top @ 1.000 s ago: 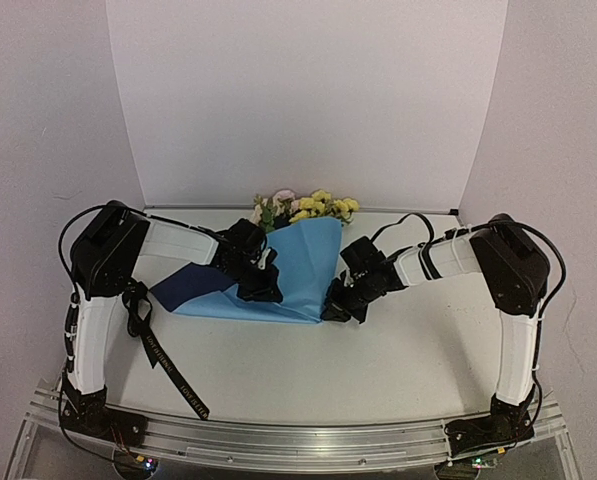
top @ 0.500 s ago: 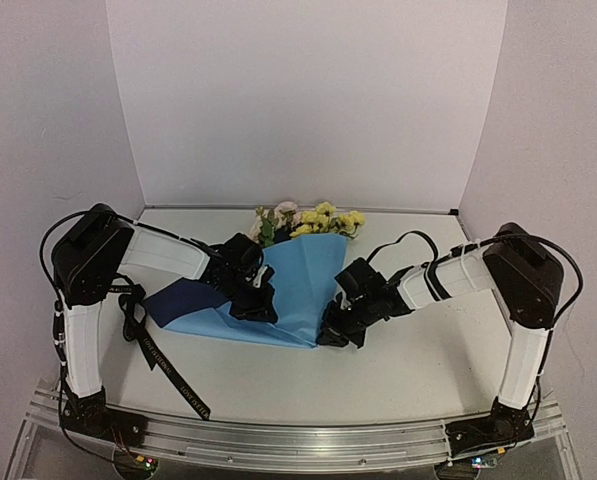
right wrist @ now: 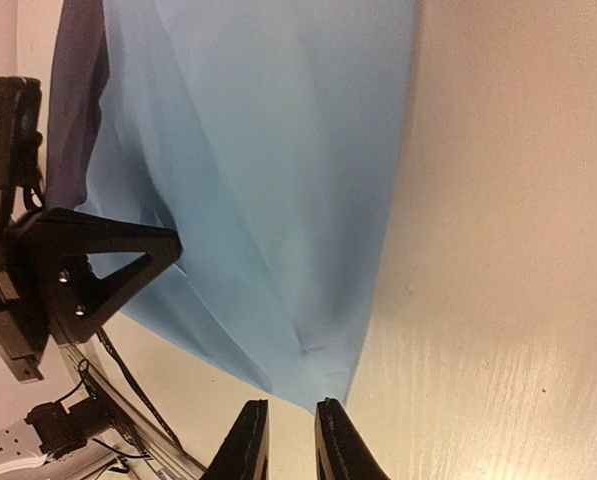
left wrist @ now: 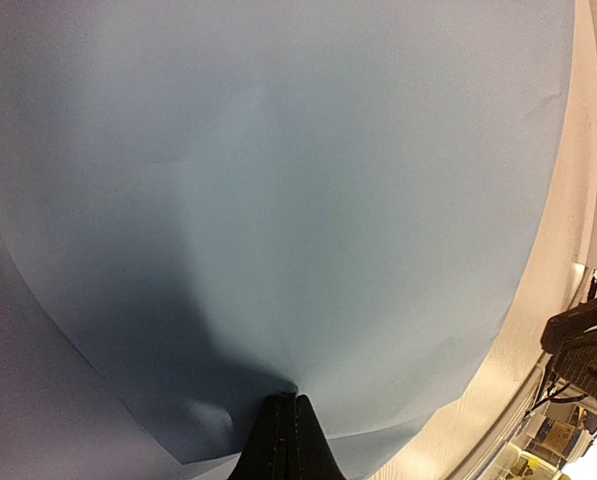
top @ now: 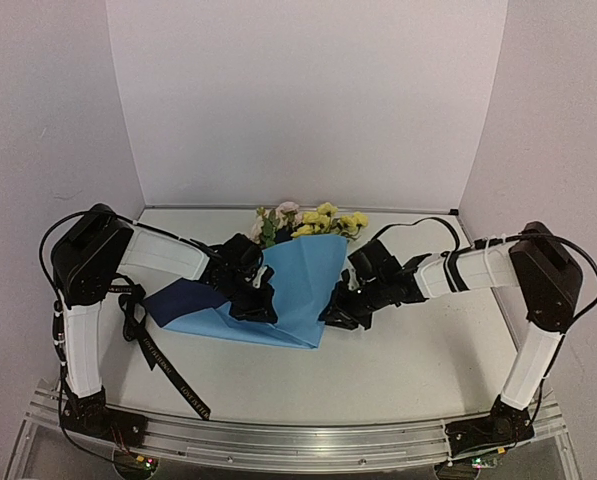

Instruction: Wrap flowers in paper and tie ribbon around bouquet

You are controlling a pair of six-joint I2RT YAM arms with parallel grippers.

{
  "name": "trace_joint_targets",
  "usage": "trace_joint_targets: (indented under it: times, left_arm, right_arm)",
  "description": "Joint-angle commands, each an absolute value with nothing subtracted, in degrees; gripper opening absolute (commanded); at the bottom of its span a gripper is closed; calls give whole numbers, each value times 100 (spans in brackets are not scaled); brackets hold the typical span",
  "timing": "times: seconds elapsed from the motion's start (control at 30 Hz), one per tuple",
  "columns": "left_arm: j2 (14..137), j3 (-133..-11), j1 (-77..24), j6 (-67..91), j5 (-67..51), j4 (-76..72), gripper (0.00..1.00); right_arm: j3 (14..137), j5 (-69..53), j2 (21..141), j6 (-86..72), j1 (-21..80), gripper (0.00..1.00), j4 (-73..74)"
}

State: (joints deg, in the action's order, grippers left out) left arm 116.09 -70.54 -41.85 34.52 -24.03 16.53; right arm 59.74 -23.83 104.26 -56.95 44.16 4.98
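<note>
The paper (top: 300,285) lies folded over the flower stems as a light blue cone, with its navy face (top: 183,298) showing at the left. Yellow and pink flowers (top: 313,218) stick out at the far end. My left gripper (top: 261,302) is shut on the blue paper (left wrist: 278,180), pinching a fold at its fingertips (left wrist: 286,402). My right gripper (top: 335,316) sits at the cone's right edge, slightly open (right wrist: 291,408). The paper's (right wrist: 268,180) pointed corner lies just beyond its fingertips, not between them. The black ribbon (top: 163,360) lies on the table at the left.
The ribbon trails from under the left arm toward the front rail (top: 298,440). White walls close in the back and sides. In the right wrist view the left gripper's black fingers (right wrist: 128,255) show at the paper's far edge.
My right gripper has gone from shut to slightly open, letting go of the paper's corner, and drawn back a little. The left arm shifted left, then held still.
</note>
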Motion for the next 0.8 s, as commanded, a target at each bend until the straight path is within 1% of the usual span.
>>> trace_joint_targets:
  times: [0.0,0.23,0.4,0.57,0.77]
  left_arm:
    - [11892,-7016,-4175,3415,-2047,2260,0]
    - [11922,-7034,-4175,3399,-2080,2287,0]
    - [11926,-7047,-4176,3376,-2066,2325,0]
    - [11935,-7027,-4175,3384,-2065,2324,0]
    - [11959,-7023,-4180,3384,-2074,2323,0]
  right_arm:
    - [6453,-2705,10728,-5390,4293,15,115]
    - [6799,-2886,11405,-5607,4068,9,-119]
    - [6409,-2782,11554,-5980,3852,5,-174]
    - [6179,-2675,11482,-6126,3662,5,-338]
    - [6556,-2815,11733,-6324,3527,4,-345]
